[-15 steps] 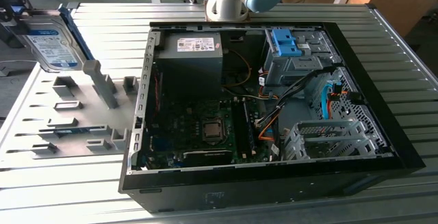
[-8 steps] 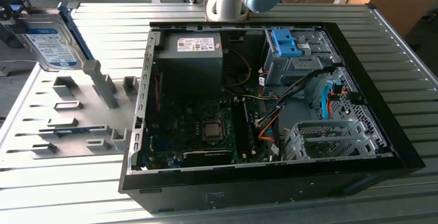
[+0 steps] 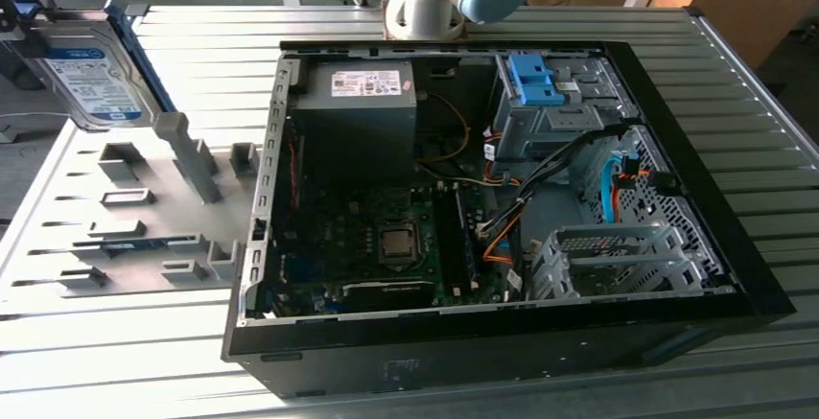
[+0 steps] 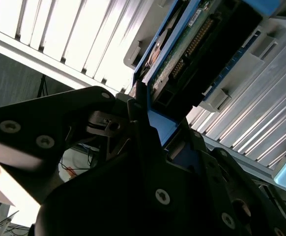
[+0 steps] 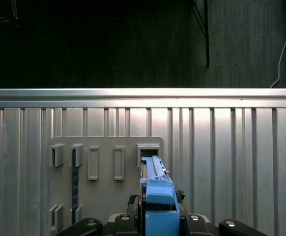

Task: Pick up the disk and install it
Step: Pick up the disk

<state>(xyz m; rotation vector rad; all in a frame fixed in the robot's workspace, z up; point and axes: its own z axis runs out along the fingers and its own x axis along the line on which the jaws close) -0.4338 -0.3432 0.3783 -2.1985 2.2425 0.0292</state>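
The gripper [image 5: 157, 211] is clamped on the disk [image 3: 90, 64], held on edge near the grey slotted rack [image 3: 128, 218]. The open computer case [image 3: 486, 198] lies well apart on the ribbed table [image 3: 128, 361].

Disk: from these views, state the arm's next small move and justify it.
Probably lower the disk slightly into the grey rack on the exterior view's left. The gripper is shut on its blue carrier. The disk stands upright at the grey rack on that view's left, and the drive bay inside the case is well away from it.
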